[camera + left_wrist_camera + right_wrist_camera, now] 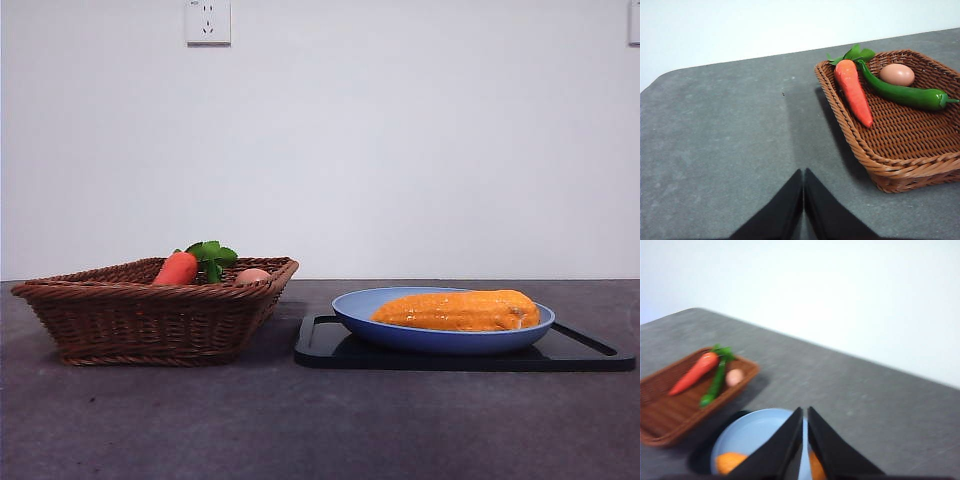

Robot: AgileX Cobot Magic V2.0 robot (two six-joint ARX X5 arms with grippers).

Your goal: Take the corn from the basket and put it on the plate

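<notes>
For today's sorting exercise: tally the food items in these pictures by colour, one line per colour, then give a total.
Yellow-orange: 1, the corn on the plate
Red-orange: 1, the carrot in the basket
Green: 1, the pepper in the basket
Tan: 1, the egg in the basket
Total: 4

The bumpy yellow-orange corn (460, 310) lies lengthwise in the light-blue plate (352, 311) at the front view's lower right. The brown wicker basket (140, 320) sits at lower left, apart from the plate.

Yellow-orange corn (458, 310), light-blue plate (360, 305), brown woven basket (150, 315), black tray (330, 350).
</notes>
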